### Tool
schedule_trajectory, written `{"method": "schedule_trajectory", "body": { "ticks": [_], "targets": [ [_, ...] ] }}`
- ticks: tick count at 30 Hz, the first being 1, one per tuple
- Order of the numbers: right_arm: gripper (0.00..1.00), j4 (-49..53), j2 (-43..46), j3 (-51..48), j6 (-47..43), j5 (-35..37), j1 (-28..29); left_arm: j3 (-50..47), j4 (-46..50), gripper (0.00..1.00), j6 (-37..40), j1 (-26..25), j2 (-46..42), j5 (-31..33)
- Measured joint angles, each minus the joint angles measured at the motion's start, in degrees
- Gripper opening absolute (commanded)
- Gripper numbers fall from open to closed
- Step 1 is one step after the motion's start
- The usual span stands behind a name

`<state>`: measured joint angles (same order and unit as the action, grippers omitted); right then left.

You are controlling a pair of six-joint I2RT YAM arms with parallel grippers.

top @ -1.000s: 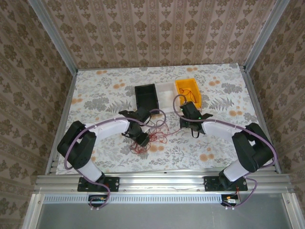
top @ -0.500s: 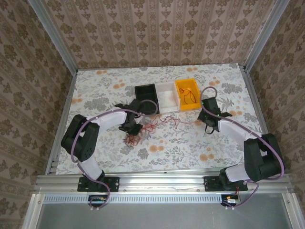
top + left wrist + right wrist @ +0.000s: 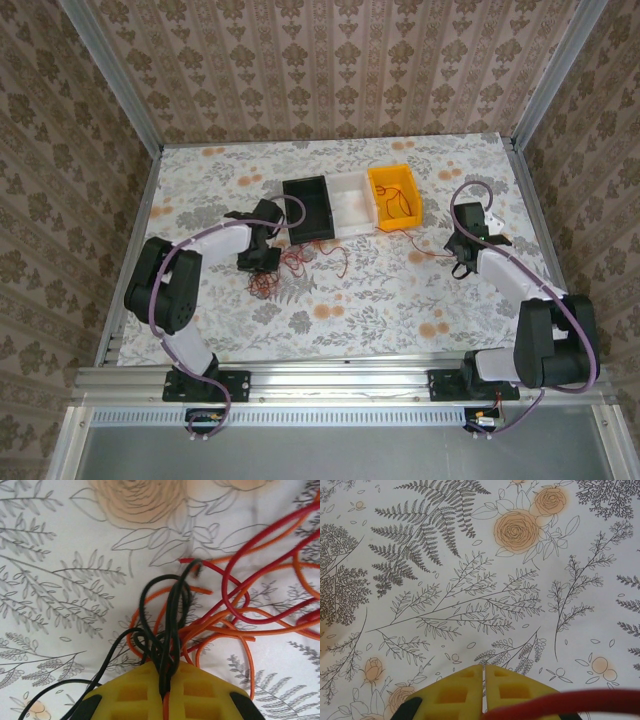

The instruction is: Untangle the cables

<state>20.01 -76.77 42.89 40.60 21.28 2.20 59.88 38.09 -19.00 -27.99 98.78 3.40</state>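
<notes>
My left gripper (image 3: 262, 262) (image 3: 165, 685) was clamped shut on a bundle of black and orange strands from the cables (image 3: 295, 262) (image 3: 235, 605), which lay tangled on the surface (image 3: 380, 290) just beside it. My right gripper (image 3: 462, 265) (image 3: 483, 682), well apart, had its pads together on one red wire (image 3: 425, 250) (image 3: 555, 704) stretching toward the yellow bin (image 3: 374, 185). Beyond the tangle sat a black bin (image 3: 305, 182), with a white bin (image 3: 352, 180) between it and the yellow one.
</notes>
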Motion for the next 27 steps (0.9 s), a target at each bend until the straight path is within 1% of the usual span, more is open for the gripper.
{"method": "schedule_trajectory", "body": {
  "ticks": [3, 5, 6, 7, 9, 10, 12, 14, 15, 17, 19, 21, 24, 27],
  "targets": [
    [0.0, 0.0, 0.96, 0.0, -1.14, 0.48, 1.18, 0.0, -2.32, 0.0, 3.58, -3.43, 0.0, -2.84],
    [0.0, -0.02, 2.45, 0.0, -2.95, 2.47, 4.2, 0.07, -4.07, 0.0, 6.58, -7.32, 0.0, -5.97],
    [0.0, -0.04, 3.34, 0.02, -4.15, 3.8, 6.51, 0.26, -4.83, 0.16, 7.91, -9.33, 0.0, -7.72],
    [0.0, -0.07, 4.04, 0.07, -5.16, 4.96, 8.68, 0.46, -5.44, 0.37, 8.79, -10.82, 0.0, -9.11],
    [0.0, -0.04, 5.25, 0.52, -7.61, 7.89, 14.01, 1.03, -7.08, 0.58, 10.32, -13.29, 0.02, -12.87],
    [0.0, -0.04, 5.51, 0.92, -8.57, 9.18, 16.02, 1.22, -7.8, 0.68, 10.54, -13.66, 0.02, -14.03],
    [0.0, -0.07, 5.68, 2.05, -10.64, 12.94, 20.68, 1.44, -9.81, 0.82, 10.84, -13.49, 0.02, -15.85],
    [0.0, -0.09, 5.7, 2.86, -12.44, 16.76, 24.11, 1.42, -11.54, 0.91, 11.15, -12.96, -0.04, -16.72],
    [0.0, -0.15, 5.7, 3.17, -13.22, 18.14, 25.38, 1.31, -12.52, 0.94, 11.34, -12.61, -0.31, -17.2],
    [0.0, -0.57, 5.92, 3.28, -14.03, 19.47, 26.36, 0.63, -14.51, 0.97, 11.34, -11.87, -1.6, -18.05],
    [0.0, -0.94, 6.43, 3.28, -14.56, 19.67, 26.34, 0.04, -15.85, 0.99, 11.23, -10.69, -3.41, -19.5],
    [0.0, -2.34, 7.28, 3.26, -14.82, 19.04, 26.27, -0.52, -17.51, 1.0, 10.86, -8.9, -5.46, -21.49],
    [0.0, -4.66, 9.27, 3.15, -13.73, 15.65, 25.14, -2.08, -20.37, 1.0, 9.46, -5.75, -8.72, -25.03],
    [0.0, -8.31, 12.39, 1.42, -11.37, 10.03, 22.05, -3.72, -22.91, 1.0, 7.76, -3.56, -11.13, -28.28]
  ]
}}
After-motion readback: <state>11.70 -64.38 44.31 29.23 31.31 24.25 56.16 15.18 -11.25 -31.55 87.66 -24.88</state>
